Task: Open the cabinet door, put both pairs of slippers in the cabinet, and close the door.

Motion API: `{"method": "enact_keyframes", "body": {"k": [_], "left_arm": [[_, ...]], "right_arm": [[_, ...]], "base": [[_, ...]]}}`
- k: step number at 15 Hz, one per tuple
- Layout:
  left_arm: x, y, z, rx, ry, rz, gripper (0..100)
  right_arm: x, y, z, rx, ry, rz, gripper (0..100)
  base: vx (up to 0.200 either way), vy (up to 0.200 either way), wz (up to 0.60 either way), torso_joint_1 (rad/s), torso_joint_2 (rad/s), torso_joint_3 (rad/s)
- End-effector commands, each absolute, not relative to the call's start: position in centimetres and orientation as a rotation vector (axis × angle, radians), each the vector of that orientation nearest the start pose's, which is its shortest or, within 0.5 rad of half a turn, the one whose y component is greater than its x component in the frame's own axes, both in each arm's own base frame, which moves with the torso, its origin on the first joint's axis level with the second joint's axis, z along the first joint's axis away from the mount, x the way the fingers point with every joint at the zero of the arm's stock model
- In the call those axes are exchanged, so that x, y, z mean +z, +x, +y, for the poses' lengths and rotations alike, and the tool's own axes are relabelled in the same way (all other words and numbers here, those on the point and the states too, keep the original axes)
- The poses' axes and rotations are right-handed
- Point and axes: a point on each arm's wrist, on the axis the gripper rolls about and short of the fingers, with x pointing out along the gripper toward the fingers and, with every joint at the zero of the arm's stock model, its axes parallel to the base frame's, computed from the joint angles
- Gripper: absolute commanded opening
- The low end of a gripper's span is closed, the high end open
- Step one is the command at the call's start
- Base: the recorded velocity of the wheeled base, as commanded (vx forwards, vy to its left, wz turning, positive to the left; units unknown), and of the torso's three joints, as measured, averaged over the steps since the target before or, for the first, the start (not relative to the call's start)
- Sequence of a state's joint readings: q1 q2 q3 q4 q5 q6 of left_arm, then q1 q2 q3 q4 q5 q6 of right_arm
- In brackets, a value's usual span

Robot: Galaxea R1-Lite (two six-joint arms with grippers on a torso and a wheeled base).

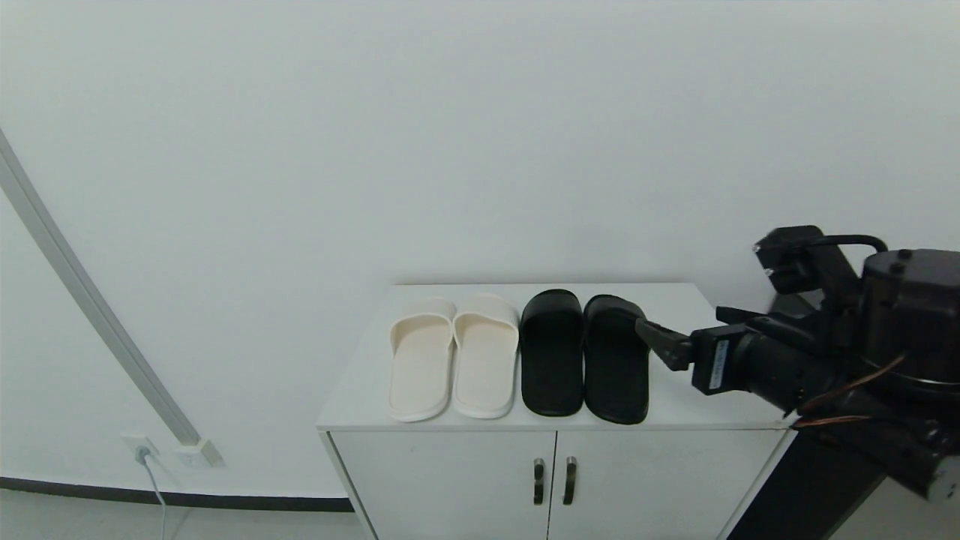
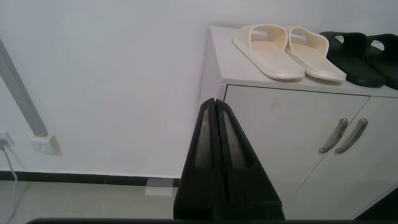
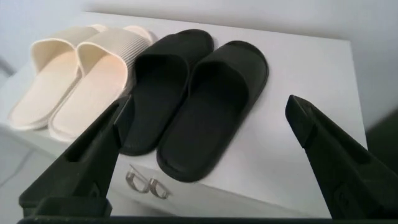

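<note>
Down low before the cabinet (image 1: 450, 480), toward its left corner, the left claw (image 2: 215, 106) is hanging with its fingers pressed together. Both doors are sitting shut, and two dark handles (image 1: 553, 480) are meeting side by side in the middle. Up over the right side of the cabinet top, the right claw (image 3: 205, 112) is hovering spread wide, near the black slippers (image 1: 585, 352) but not touching them. The white slippers (image 1: 450, 356) are lying just left of the black ones, toes pointing at the wall (image 1: 450, 150).
</note>
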State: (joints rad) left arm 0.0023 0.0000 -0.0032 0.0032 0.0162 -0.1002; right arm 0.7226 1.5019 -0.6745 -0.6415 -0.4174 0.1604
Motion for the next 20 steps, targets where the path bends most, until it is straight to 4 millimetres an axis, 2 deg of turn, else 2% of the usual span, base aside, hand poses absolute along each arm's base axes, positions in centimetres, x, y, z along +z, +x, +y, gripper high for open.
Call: {"method": "enact_keyframes", "body": {"k": [1,3,4,6,9,13,19,20], "left_arm": [[7.6,-2.3,0.0,0.017,-0.101,0.001,0],[7.6,-2.3,0.0,0.018,-0.100,-0.001,0],[7.6,-2.3,0.0,0.018,-0.098,0.001,0],[7.6,-2.3,0.0,0.017,-0.098,0.001,0],[7.6,-2.3,0.0,0.017,-0.100,0.001,0],[7.6,-2.3,0.0,0.018,-0.098,0.001,0],[7.6,-2.3,0.0,0.017,-0.100,0.001,0],[7.6,-2.3,0.0,0.018,-0.100,-0.001,0]], "right_arm": [[19.1,19.2,20.9,0.257,0.007,0.194,100],[18.4,18.7,22.8,0.194,-0.026,0.187,100],[17.9,19.2,23.9,0.179,-0.042,0.191,100],[17.1,21.5,24.7,0.136,-0.046,0.202,100],[15.2,23.9,26.0,0.103,-0.027,0.230,100],[12.8,26.2,26.4,0.047,0.022,0.268,100],[11.2,30.2,27.1,-0.010,0.042,0.266,100],[10.8,31.4,27.2,-0.028,0.050,0.260,100]], "base": [[0.000,0.000,0.00,0.000,0.00,0.000],[0.000,0.000,0.00,0.000,0.00,0.000],[0.000,0.000,0.00,0.000,0.00,0.000],[0.000,0.000,0.00,0.000,0.00,0.000],[0.000,0.000,0.00,0.000,0.00,0.000],[0.000,0.000,0.00,0.000,0.00,0.000],[0.000,0.000,0.00,0.000,0.00,0.000],[0.000,0.000,0.00,0.000,0.00,0.000]]}}
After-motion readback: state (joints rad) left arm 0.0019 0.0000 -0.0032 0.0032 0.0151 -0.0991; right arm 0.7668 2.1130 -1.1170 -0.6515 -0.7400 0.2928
